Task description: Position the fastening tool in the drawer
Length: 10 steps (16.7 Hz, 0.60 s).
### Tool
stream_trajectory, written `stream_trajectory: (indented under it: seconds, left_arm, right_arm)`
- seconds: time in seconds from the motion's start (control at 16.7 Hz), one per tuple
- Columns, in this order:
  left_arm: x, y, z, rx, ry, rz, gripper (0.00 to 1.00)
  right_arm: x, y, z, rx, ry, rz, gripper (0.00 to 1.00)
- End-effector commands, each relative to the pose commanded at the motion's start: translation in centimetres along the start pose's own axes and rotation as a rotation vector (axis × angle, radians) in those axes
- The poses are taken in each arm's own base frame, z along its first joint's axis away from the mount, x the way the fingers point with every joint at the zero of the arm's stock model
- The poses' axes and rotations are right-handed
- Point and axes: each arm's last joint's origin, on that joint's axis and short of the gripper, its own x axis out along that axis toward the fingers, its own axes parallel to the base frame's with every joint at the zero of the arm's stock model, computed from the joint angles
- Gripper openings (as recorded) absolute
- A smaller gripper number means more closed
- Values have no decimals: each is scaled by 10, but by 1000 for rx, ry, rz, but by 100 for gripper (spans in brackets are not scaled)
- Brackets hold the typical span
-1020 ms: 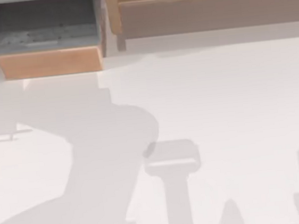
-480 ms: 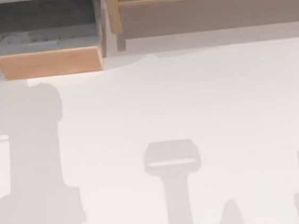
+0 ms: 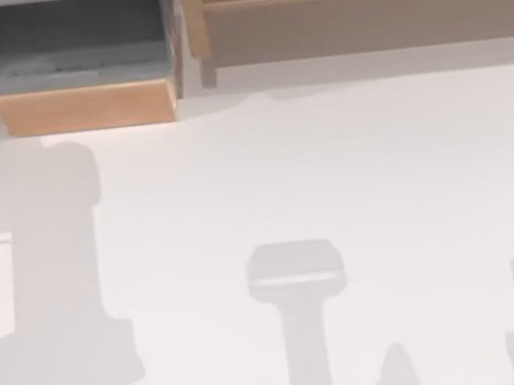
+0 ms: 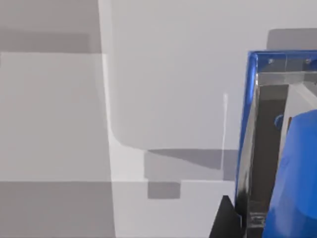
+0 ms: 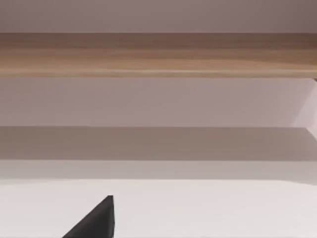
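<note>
Carrying the bright blue fastening tool (image 4: pixel 292 173) close beside the left wrist; jaw state unclear; open wood-fronted grey drawer (image 3: pixel 83 108) waiting far-left.

The drawer (image 3: pixel 85 107) sits pulled open at the desk's far left corner, its light wood front panel facing the near edge, with grey inner walls and floor. The fastening tool (image 4: pixel 292 178) is bright blue with a shiny metal part, seen only partly in the left wrist view.
</note>
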Motion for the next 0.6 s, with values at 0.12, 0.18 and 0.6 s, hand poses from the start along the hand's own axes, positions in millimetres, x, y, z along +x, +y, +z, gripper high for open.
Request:
stream_trajectory:
  seconds: [0.12, 0.18, 0.6]
  left_arm:
    - [0, 0, 0, 0, 0, 0, 38]
    - [0, 0, 0, 0, 0, 0, 45]
    - [0, 0, 0, 0, 0, 0, 98]
  right_arm:
    - [0, 0, 0, 0, 0, 0, 100]
    - [0, 0, 0, 0, 0, 0, 100]
    - [0, 0, 0, 0, 0, 0, 100]
